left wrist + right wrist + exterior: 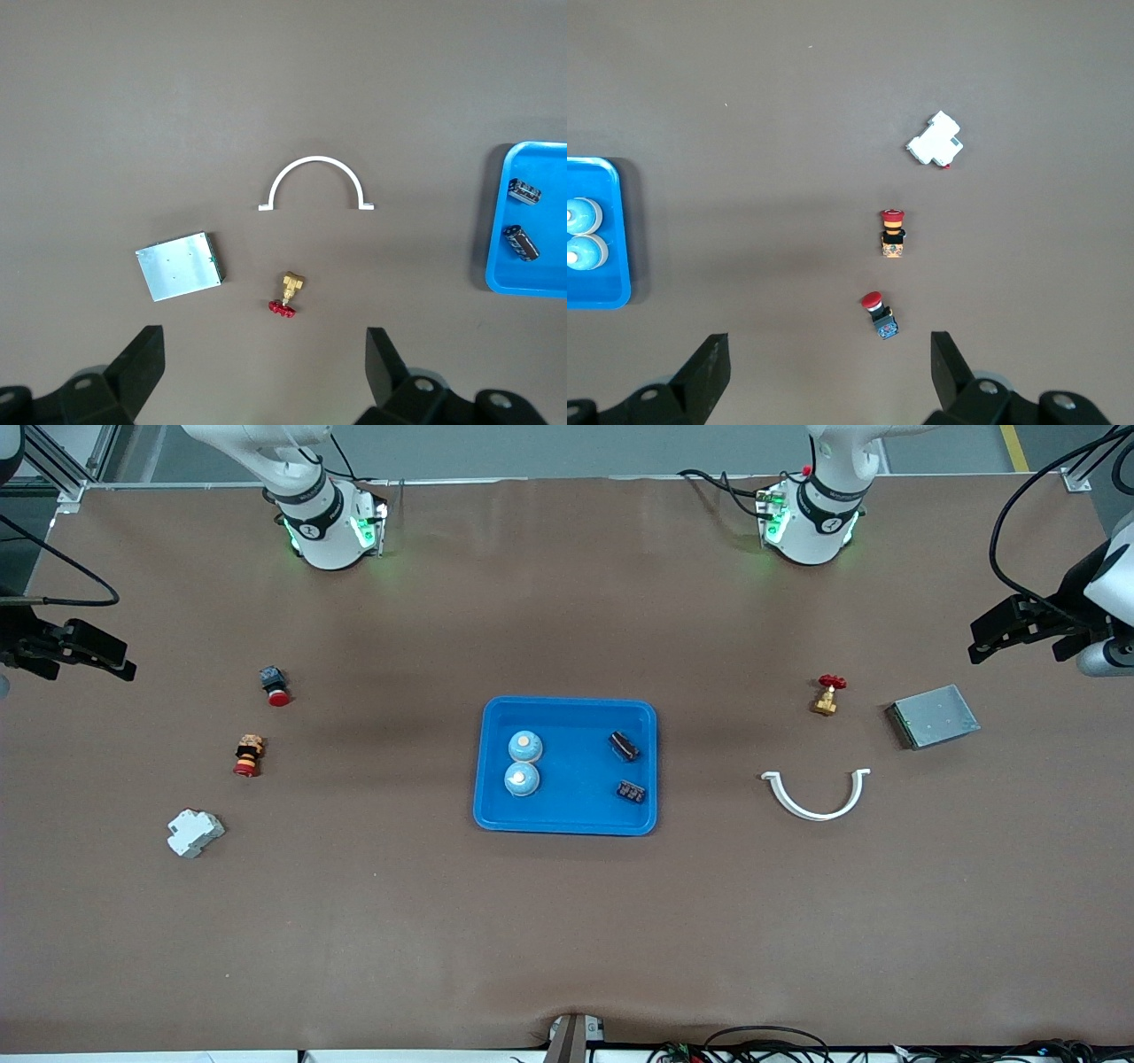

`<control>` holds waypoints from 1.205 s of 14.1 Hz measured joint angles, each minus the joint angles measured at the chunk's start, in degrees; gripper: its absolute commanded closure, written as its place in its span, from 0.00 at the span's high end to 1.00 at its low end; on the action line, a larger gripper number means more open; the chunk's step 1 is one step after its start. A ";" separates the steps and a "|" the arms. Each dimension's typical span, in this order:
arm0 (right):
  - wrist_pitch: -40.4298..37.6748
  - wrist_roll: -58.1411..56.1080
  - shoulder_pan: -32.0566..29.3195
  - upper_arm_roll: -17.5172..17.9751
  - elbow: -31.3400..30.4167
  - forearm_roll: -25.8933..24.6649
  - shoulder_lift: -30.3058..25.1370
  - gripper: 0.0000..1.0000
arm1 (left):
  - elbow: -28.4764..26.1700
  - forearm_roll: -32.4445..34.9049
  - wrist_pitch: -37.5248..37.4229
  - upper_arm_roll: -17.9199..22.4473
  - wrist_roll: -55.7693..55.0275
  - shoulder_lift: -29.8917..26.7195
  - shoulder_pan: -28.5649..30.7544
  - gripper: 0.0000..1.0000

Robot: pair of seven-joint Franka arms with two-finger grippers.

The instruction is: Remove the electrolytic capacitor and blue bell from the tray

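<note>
Both arms are pulled out wide to the ends of the surface [567,921], each waiting up in the air.

Left pincer [1019,631]: hangs over the left arm's end of the surface, fingers spread wide with nothing between them. Its wrist view looks straight down on a silver metal box [935,716], a brass valve with a red handwheel [827,694] and a white curved bracket [817,795], all lying apart from one another.

Right pincer [84,651]: hangs over the right arm's end, fingers likewise parted and empty. Its wrist view looks down on a white breaker block [195,833], a striped red-capped push button [249,755] and a second red push button on a dark base [275,686], each on its own.

Blue tray [567,819]: sits mid-surface between the two clusters. Two bells [524,763], pale blue domes, rest inside toward the right arm's end, touching each other, one nearer the front camera. Two capacitors [627,769], dark and small, lie inside toward the left arm's end, a little apart from each other, well clear of the bells.
</note>
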 measured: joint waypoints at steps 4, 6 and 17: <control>0.00 0.00 0.00 0.00 0.00 0.00 0.00 1.00 | 0.00 0.00 0.00 0.00 0.00 0.00 0.00 1.00; -0.01 0.00 0.00 0.00 0.00 0.00 0.00 1.00 | 0.00 0.00 0.00 -0.01 0.00 0.00 -0.01 1.00; -4.52 15.55 8.41 0.92 -0.01 0.38 0.03 1.00 | -0.08 0.00 0.02 -0.09 0.52 4.94 -0.31 1.00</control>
